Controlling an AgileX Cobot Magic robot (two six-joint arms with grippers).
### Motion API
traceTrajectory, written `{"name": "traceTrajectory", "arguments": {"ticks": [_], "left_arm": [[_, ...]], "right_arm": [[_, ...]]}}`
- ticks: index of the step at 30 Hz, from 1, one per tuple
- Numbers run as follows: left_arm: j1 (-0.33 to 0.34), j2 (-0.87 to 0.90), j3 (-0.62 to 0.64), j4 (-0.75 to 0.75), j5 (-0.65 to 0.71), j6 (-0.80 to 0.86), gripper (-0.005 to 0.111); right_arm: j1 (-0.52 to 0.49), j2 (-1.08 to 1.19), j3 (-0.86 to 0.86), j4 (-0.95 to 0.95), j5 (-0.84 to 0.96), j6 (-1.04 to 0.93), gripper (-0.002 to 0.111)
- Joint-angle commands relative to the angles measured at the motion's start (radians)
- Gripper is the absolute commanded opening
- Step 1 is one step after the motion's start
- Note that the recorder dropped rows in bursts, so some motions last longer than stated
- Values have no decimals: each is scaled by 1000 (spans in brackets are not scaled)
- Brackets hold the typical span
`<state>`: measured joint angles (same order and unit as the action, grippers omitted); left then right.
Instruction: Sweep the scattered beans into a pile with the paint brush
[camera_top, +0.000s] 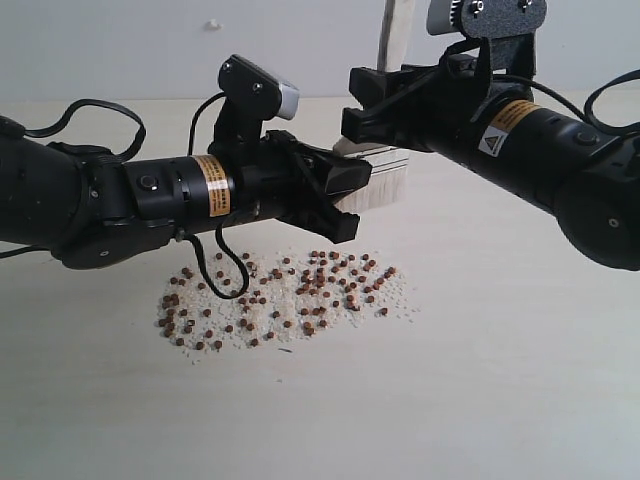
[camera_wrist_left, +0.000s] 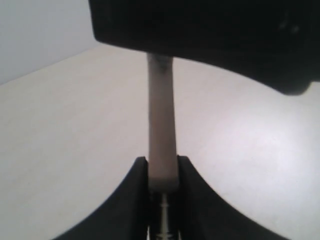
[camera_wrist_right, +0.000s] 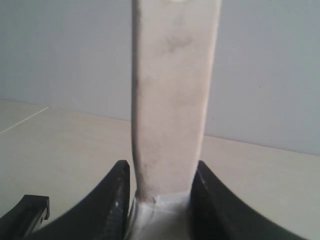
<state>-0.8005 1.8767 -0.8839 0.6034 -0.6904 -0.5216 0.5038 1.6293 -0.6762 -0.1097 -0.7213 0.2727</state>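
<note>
Dozens of small reddish-brown beans (camera_top: 285, 295) lie nearest you, spread loose among pale crumbs on the light table (camera_top: 500, 400), in a wide patch left of centre and not yet in a pile. A black cable (camera_top: 235, 272) from the left arm hangs in a loop in front of the patch's left half.

Just behind the beans you have the left claw (camera_top: 348, 202), reaching in from the left. It is clamped on the paint brush (camera_top: 385, 182). In its wrist view both fingers (camera_wrist_left: 134, 186) press flat against the broad faces of the brush, seen edge-on, with no gap showing.

The paint brush stands upright behind the far right edge of the bean patch, bristles down and handle (camera_top: 396, 30) up. Whether the bristle tips touch the table you cannot tell from these views.

Higher and further back, the right claw (camera_top: 360, 108) comes in from the right. Its fingers (camera_wrist_right: 112, 202) sit tight against both edges of the handle's broad face, just above the metal band, so it too grips the paint brush.

Behind everything is a plain pale wall (camera_top: 150, 50).
</note>
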Motion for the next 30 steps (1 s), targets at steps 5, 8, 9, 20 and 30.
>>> {"name": "traceTrajectory", "arguments": {"ticks": [5, 8, 9, 20, 30], "left_arm": [[-3, -2, 0, -2, -24, -5, 0], [-3, -2, 0, -2, -24, -5, 0], [-3, -2, 0, -2, -24, -5, 0], [-3, -8, 0, 74, -22, -47, 54], [-3, -61, 0, 230, 90, -181, 54]], "right_arm": [[2, 1, -9, -5, -3, -18, 0], [2, 1, -9, -5, -7, -13, 0], [2, 1, -9, -5, -7, -8, 0], [2, 1, -9, 6, -4, -10, 0], [-9, -14, -9, 94, 7, -65, 0]]}}
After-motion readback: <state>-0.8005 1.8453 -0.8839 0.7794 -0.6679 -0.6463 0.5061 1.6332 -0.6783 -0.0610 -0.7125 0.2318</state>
